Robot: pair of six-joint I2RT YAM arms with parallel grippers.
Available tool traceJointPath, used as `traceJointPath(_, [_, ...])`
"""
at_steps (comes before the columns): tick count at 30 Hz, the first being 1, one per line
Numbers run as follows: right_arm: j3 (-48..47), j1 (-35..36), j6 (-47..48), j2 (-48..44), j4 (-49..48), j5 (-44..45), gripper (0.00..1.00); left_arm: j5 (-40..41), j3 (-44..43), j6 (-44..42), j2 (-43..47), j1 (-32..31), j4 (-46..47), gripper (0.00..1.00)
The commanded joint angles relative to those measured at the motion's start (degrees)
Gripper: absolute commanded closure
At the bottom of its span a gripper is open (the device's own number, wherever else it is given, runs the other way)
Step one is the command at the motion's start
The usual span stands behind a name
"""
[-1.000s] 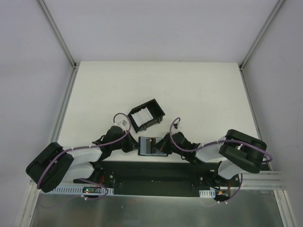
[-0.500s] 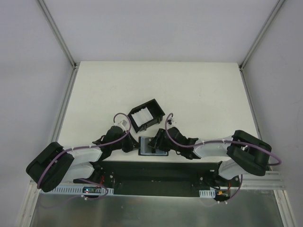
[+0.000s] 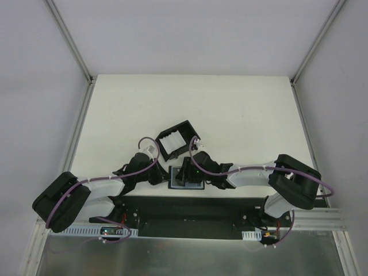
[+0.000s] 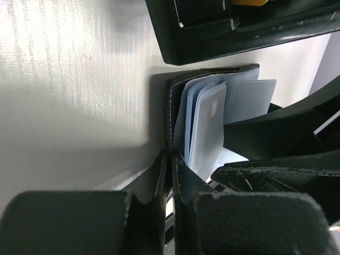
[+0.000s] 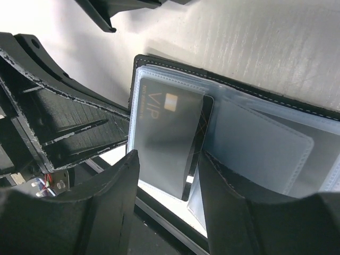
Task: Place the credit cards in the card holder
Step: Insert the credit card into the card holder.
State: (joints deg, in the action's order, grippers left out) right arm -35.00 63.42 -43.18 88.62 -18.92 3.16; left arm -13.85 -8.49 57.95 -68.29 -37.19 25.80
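One credit card (image 5: 164, 127), just released by the right gripper (image 5: 169, 159), is partway into a sleeve of the open card holder (image 5: 265, 143) near the table (image 3: 241, 115) front, left gripper (image 4: 170, 159) clamping its cover; seemingly more pale cards (image 3: 171, 140) wait in the black tray (image 3: 193, 133).

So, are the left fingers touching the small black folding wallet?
Touching. The left wrist view shows the left fingers pinching the small black folding wallet at its stitched edge, no gap visible.
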Motion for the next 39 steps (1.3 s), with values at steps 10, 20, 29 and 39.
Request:
traceJointPath(10, [-3.1,1.1,7.8,-4.1,1.3,-1.0,0.48,5.5,2.3,-2.8,-1.6,-0.5,-10.0,1.00])
traceJointPath(20, [-3.7,0.0,7.4,-2.4,-1.7,-7.0,0.47,5.7,2.2,-2.8,-1.1,-0.5,-10.2,1.00])
traceJointPath(29, [-4.9,-1.6,7.4,-1.2,-0.1,-8.3,0.43,5.5,2.1,-2.8,-0.8,-0.5,-10.1,1.00])
traceJointPath(39, [-8.4,-6.5,16.7,-10.7,14.8,-5.5,0.39,7.7,1.6,-2.3,-0.1,-0.5,-12.4,1.00])
